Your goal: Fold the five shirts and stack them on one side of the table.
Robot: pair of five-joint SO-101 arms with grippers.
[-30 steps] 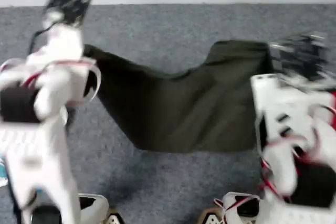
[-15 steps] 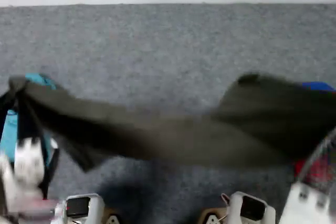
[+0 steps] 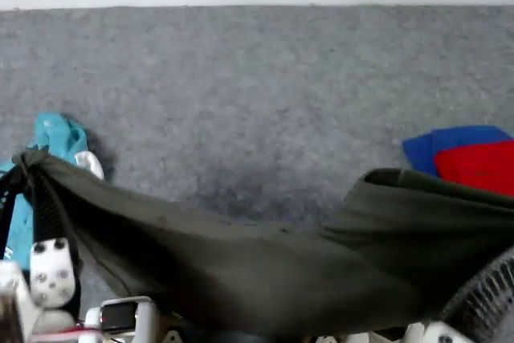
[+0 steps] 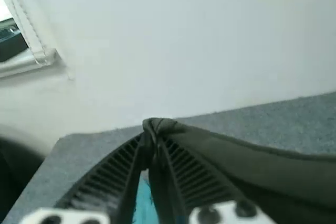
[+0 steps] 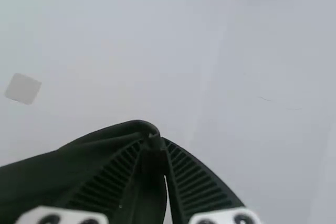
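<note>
A dark olive shirt (image 3: 265, 267) hangs stretched in the air across the near part of the table, sagging in the middle. My left gripper (image 3: 28, 168) is shut on its bunched left corner, high above the table's left edge. In the left wrist view the fingertips of that gripper (image 4: 153, 139) pinch the olive shirt (image 4: 231, 153). My right gripper (image 5: 153, 142) is shut on the other corner of the shirt (image 5: 63, 169), raised toward a pale wall. A teal shirt (image 3: 50, 140) lies crumpled at the left edge.
Folded blue (image 3: 450, 149) and red (image 3: 480, 166) shirts lie stacked at the right edge of the grey table (image 3: 257, 94). The arm bases (image 3: 124, 317) stand along the near edge. A white wall runs behind the table.
Both arms have lifted the olive shirt off the table and pulled it toward the near edge. The shirt now hangs stretched between them, uncovering the teal, blue and red shirts.
</note>
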